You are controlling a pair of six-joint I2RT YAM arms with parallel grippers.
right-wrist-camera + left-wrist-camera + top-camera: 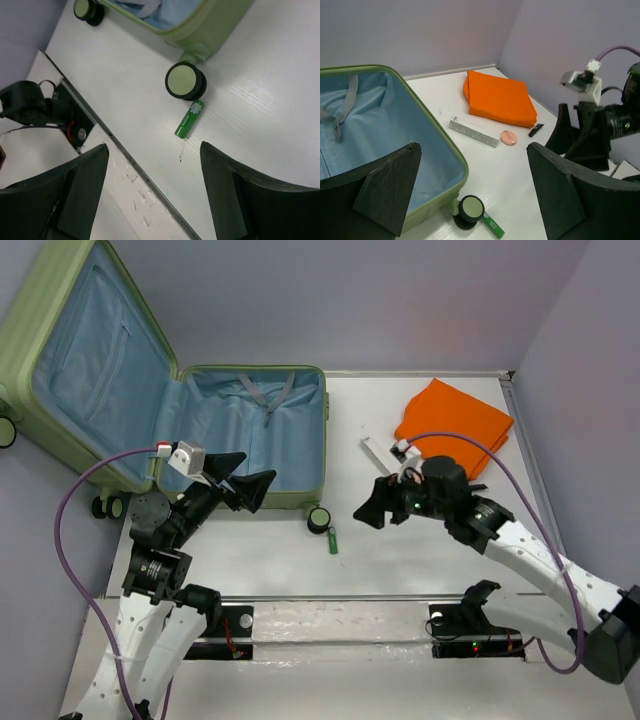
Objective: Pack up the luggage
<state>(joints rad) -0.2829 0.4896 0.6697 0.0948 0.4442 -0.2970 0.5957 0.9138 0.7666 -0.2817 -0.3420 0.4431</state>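
Observation:
The light-green luggage point(323, 430) lies open at the left, its blue-lined base empty and its lid point(90, 360) leaning back against the wall. My left gripper point(250, 486) is open and empty, hovering over the base's near edge point(440, 135). My right gripper point(374, 506) is open and empty above the table, right of the caster wheel point(319, 519). A small green tube point(332, 539) lies by that wheel, below and ahead of the right gripper point(152, 150). A folded orange cloth point(455, 420) lies at the back right.
A silver strip-like box point(474, 132) lies between the luggage and the cloth, a round peach pad point(508, 137) and a small black item point(536, 130) in front of the cloth. A metal rail point(330, 597) runs along the near table edge. Walls close in the back and right.

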